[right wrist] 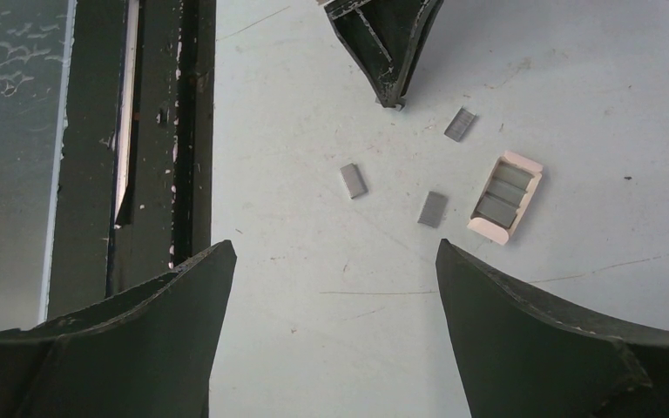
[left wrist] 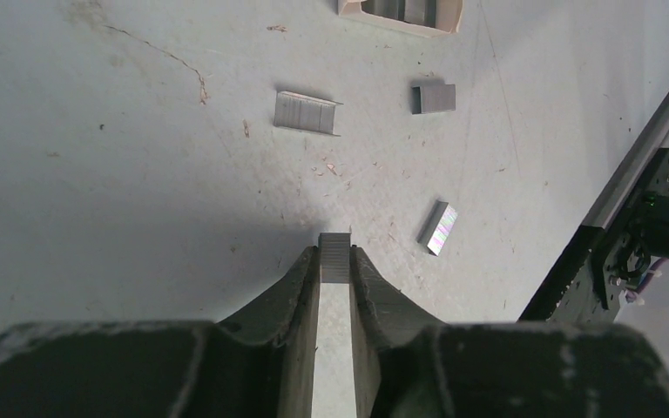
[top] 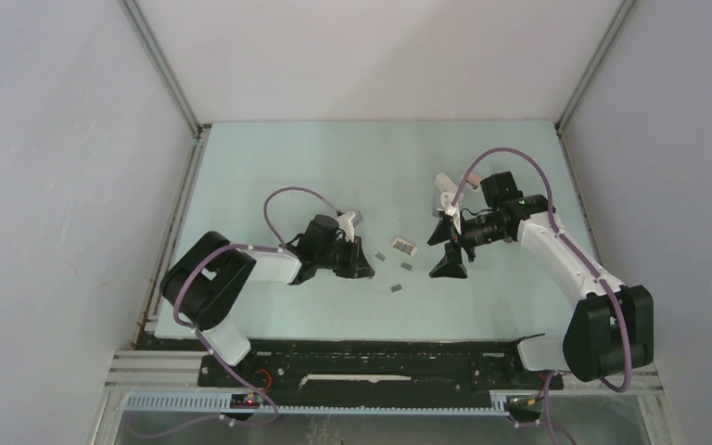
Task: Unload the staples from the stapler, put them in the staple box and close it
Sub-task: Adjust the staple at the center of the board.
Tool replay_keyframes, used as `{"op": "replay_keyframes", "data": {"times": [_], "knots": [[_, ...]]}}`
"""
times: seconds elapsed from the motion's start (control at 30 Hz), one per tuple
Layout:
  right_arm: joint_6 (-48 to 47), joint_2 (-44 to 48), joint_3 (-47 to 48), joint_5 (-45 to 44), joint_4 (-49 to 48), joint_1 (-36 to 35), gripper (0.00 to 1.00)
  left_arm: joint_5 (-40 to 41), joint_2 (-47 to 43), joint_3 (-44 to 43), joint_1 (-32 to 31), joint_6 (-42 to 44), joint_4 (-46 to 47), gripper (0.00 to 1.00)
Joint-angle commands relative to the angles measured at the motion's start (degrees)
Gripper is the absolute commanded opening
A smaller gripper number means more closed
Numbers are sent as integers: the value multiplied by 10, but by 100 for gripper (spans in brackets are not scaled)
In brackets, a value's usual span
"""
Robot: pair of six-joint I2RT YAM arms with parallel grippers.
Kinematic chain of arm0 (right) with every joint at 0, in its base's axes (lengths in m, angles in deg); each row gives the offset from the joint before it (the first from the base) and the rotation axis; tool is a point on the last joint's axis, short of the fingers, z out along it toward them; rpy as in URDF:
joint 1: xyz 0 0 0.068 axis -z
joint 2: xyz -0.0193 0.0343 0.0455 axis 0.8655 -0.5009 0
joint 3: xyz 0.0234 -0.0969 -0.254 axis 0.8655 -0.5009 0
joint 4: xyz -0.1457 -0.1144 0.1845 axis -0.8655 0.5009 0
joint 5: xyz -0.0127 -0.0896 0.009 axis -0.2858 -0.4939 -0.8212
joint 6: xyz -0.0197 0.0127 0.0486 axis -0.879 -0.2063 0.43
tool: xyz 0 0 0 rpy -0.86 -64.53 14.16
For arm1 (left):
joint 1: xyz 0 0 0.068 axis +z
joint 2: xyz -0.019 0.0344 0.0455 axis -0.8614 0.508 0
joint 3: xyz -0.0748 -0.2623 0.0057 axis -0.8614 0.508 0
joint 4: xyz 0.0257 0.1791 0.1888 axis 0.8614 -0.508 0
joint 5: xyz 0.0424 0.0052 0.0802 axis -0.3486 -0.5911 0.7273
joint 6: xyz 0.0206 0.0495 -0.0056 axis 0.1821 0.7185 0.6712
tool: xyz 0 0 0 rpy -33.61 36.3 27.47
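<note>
My left gripper (left wrist: pixel 335 251) is low over the table, shut on a short grey strip of staples (left wrist: pixel 335 259) that sits between its fingertips. Three more strips of staples lie loose on the table (left wrist: pixel 307 113) (left wrist: pixel 434 97) (left wrist: pixel 438 228); the right wrist view shows them too (right wrist: pixel 354 181) (right wrist: pixel 433 209) (right wrist: pixel 460 124). My right gripper (right wrist: pixel 334 246) stands wide open with nothing in it, to the right of the strips (top: pixel 445 248). A white-beige object that looks like the stapler (top: pixel 445 193) lies behind the right gripper.
A small open white box (right wrist: pixel 505 197) holding grey strips lies between the two grippers (top: pixel 405 247). The black base rail (right wrist: pixel 152 131) runs along the near table edge. White walls close in the table on three sides.
</note>
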Motion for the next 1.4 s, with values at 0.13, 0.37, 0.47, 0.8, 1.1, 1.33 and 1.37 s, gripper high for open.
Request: {"op": "replay_keyframes", "data": {"times": [0.13,0.37,0.47,0.8,1.1,1.33,1.37], "knots": [[-13,-2,0,7,6,-3,95,44,1,-7,3,22,-55,24],[-15,-1,0,7,7,-3,95,48,-13,-4,6,7,-49,27],[-17,0,0,9,7,-3,95,49,-24,-3,7,4,-49,29],[-54,-3,-1,21,34,-6,95,78,-108,33,7,24,-32,31],[-201,-5,-27,-36,33,-81,95,169,-345,116,7,89,-46,31],[-169,-46,-23,-186,-72,-186,94,274,-579,192,8,81,-76,82],[-168,-57,-17,-200,-77,-199,93,283,-604,200,9,73,-83,88]]}}
